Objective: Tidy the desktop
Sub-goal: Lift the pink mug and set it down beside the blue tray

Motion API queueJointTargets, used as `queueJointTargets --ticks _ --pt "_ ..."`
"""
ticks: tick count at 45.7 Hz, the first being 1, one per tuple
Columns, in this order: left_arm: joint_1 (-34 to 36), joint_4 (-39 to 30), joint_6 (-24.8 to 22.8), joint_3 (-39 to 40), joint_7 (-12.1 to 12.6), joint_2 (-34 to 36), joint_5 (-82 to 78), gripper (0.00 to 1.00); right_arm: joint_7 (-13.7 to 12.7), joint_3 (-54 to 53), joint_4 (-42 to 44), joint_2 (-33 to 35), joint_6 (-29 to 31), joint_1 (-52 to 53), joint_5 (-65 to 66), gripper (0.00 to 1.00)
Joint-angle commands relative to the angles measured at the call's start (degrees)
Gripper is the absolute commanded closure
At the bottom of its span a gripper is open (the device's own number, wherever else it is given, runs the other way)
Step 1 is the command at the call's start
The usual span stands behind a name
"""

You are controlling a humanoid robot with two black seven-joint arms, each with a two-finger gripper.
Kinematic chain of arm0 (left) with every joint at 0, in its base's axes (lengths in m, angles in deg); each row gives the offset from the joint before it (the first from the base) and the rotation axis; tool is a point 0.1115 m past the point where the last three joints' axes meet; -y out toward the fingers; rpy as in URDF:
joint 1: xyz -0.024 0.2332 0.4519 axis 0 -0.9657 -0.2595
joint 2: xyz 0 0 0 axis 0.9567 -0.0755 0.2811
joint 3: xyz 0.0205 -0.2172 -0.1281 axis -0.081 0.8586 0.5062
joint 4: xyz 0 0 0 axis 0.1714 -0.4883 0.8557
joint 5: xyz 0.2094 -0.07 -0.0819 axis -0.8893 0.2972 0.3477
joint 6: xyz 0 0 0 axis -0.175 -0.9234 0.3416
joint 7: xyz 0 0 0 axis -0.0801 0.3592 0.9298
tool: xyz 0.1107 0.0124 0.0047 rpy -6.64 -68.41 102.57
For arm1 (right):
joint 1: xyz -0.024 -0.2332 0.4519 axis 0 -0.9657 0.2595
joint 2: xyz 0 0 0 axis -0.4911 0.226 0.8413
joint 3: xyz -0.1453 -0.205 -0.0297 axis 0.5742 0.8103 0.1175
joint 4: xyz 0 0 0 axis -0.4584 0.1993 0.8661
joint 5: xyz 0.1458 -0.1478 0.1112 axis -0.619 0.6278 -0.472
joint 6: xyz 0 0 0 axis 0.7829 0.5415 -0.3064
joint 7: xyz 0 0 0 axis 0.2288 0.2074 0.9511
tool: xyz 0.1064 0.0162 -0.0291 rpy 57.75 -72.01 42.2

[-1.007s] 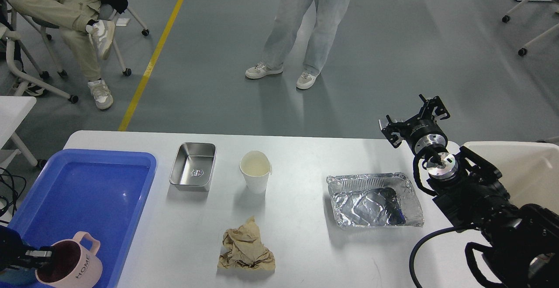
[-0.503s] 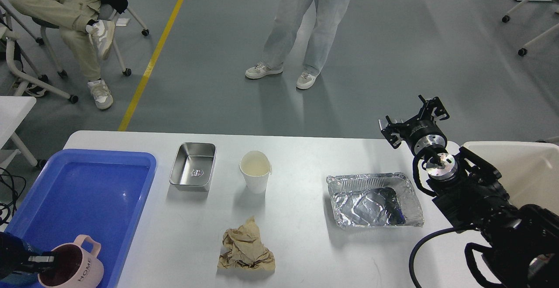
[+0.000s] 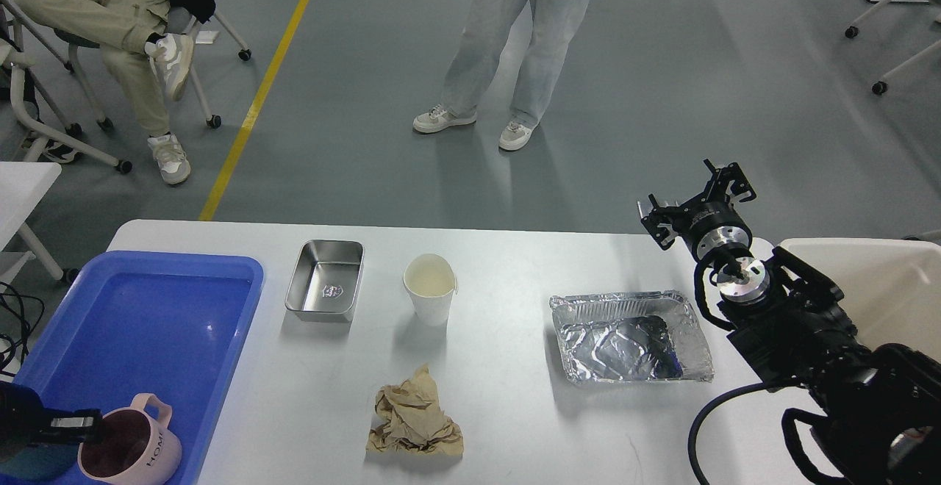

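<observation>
The pale grey-white desktop (image 3: 514, 411) carries a steel box (image 3: 326, 279), a white paper cup (image 3: 430, 288), a crumpled brown paper (image 3: 415, 419) and a foil tray (image 3: 631, 338). My left gripper (image 3: 87, 426) is at the bottom left corner. It is partly open at the rim of a pink mug (image 3: 136, 450), which sits low in the front corner of the blue tray (image 3: 147, 316). My right gripper (image 3: 695, 202) is open and empty. It hangs above the table's far right edge, behind the foil tray.
An off-white bin (image 3: 882, 286) stands at the right end of the table, beside my right arm. A person (image 3: 514, 37) stands beyond the far edge. Another person (image 3: 110, 15) sits on a chair at the far left.
My left gripper has begun to open at the pink mug in the front of the blue tray. The right arm has not moved.
</observation>
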Motion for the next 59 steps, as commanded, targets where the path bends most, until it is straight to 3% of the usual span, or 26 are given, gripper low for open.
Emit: queueJointTargets --ticks 1,7,15,24,36,47,59 --pt "0.0 -0.1 1.7 0.0 -0.1 0.0 0.0 0.53 0.0 0.0 0.0 0.1 0.0 0.1 0.0 0.0" --pt "0.1 -0.1 2.4 -0.1 -0.2 0.0 -0.1 0.39 0.0 0.0 0.0 0.0 0.0 0.3 0.0 0.0" --pt "0.3 -0.3 2.1 -0.1 -0.4 0.5 -0.2 0.3 0.0 0.0 0.0 0.0 0.0 0.5 0.0 0.0" --pt "0.5 -1.6 1.3 -0.1 -0.6 0.7 -0.2 0.27 0.0 0.0 0.0 0.0 0.0 0.5 0.0 0.0" --pt "2.0 -8.3 0.7 2.2 -0.6 4.2 -0.4 0.21 0.0 0.0 0.0 0.0 0.0 0.7 0.0 0.0" --pt "3.2 -11.4 -10.2 16.2 -0.5 8.7 -0.1 0.2 0.0 0.0 0.0 -0.1 0.0 0.7 0.0 0.0" --pt "8.9 -11.0 -14.5 24.4 -1.0 13.6 1.7 0.2 0.0 0.1 0.0 -0.1 0.0 0.4 0.0 0.0"
